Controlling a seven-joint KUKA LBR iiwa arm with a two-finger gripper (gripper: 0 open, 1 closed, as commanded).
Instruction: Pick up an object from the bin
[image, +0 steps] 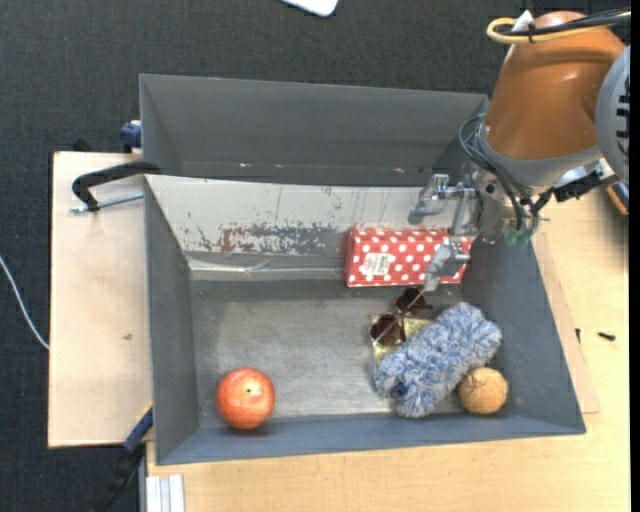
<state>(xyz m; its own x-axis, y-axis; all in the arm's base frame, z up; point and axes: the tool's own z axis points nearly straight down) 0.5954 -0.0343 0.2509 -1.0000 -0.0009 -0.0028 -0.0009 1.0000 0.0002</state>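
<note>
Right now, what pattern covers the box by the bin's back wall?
The box is red with white polka dots; camera view.

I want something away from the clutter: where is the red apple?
In the camera view, the red apple sits alone by the near-left corner of the bin, well left of the fluffy blue cloth.

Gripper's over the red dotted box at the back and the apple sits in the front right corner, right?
No. The camera view shows the apple in the front left corner. The gripper is over the red dotted box at the back.
</note>
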